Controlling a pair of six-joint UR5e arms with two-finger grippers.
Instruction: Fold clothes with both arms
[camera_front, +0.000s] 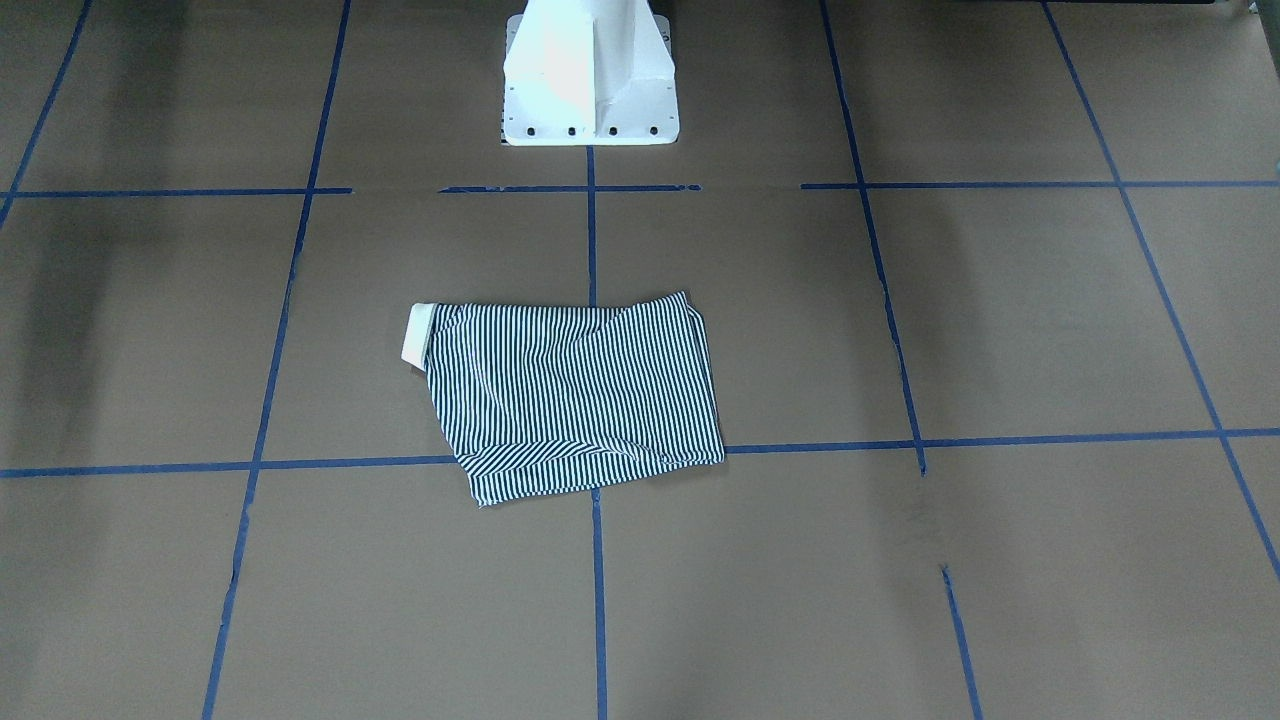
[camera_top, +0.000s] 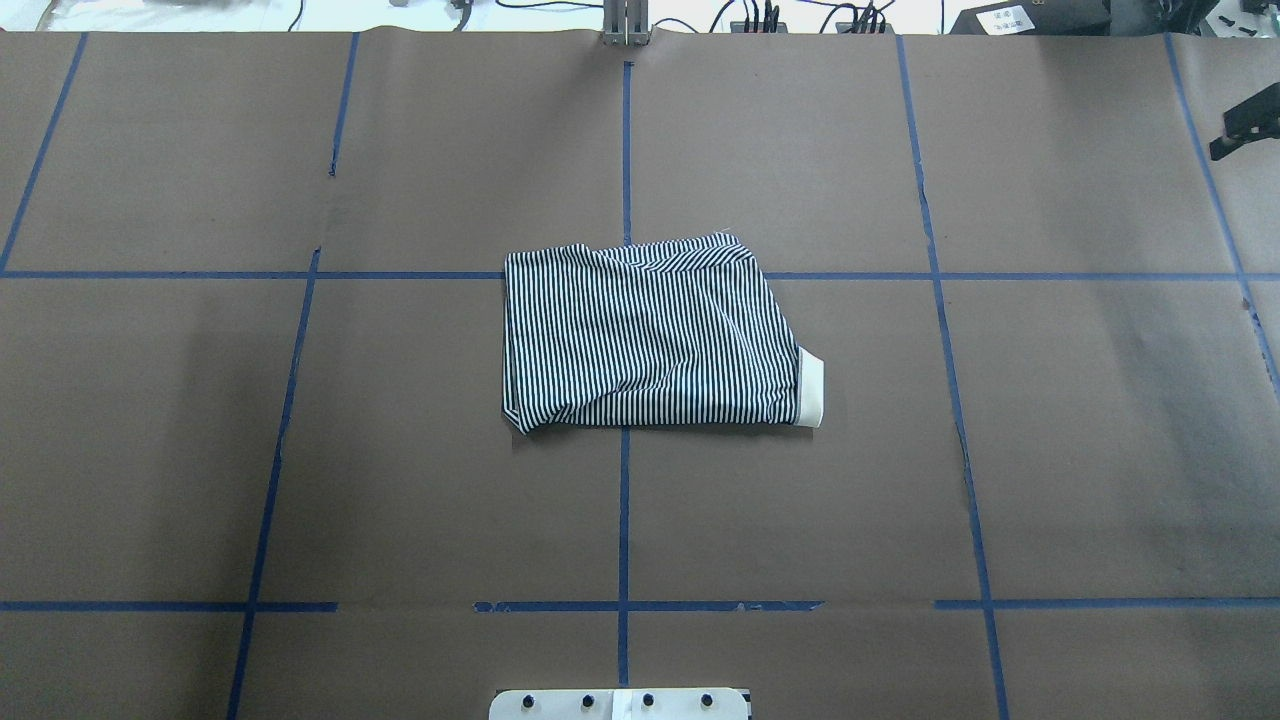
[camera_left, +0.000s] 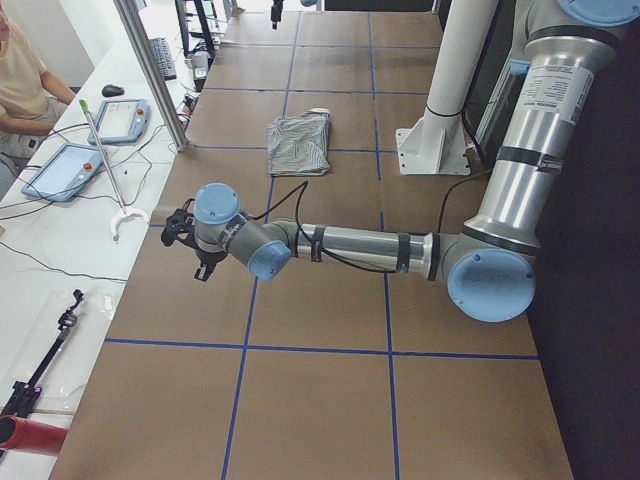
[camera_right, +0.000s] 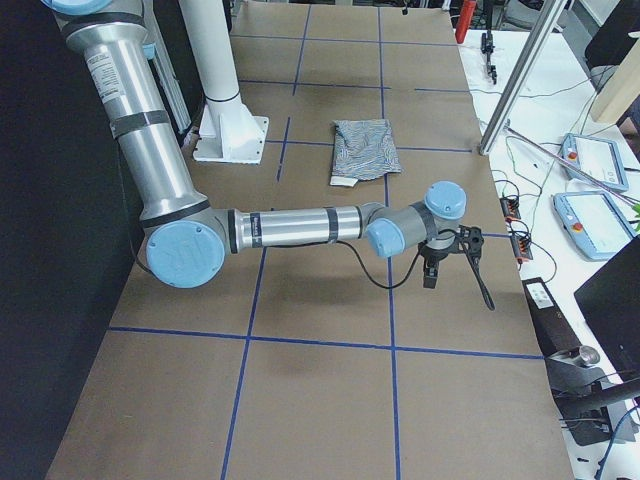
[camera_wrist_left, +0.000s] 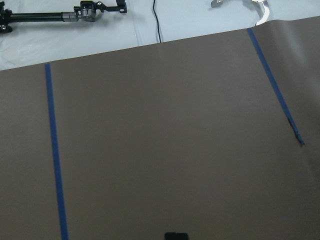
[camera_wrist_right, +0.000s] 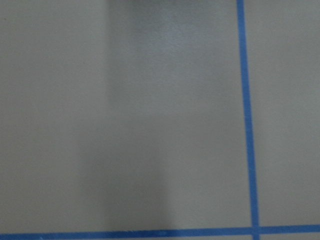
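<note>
The clothes are one navy-and-white striped shirt (camera_front: 570, 390) (camera_top: 650, 340), folded into a rough rectangle at the table's middle. Its cream collar (camera_top: 812, 390) (camera_front: 417, 335) sticks out toward the robot's right. The side views also show the shirt (camera_left: 300, 143) (camera_right: 362, 148), with nothing touching it. My left arm (camera_left: 350, 245) stretches low over the table's left end, well away from the shirt. Its gripper (camera_left: 185, 238) hangs near the operators' edge, and it is shut. My right arm (camera_right: 290, 225) mirrors it at the right end. I cannot tell the state of its gripper (camera_right: 455, 255).
The white pedestal (camera_front: 590, 80) (camera_top: 620, 703) stands at the robot's side of the brown, blue-taped table. A white bench with tablets (camera_left: 70, 165) (camera_right: 585, 155), cables and tools runs along the far edge. Aluminium posts (camera_left: 150, 70) stand there, and a person (camera_left: 20, 80) sits at that bench.
</note>
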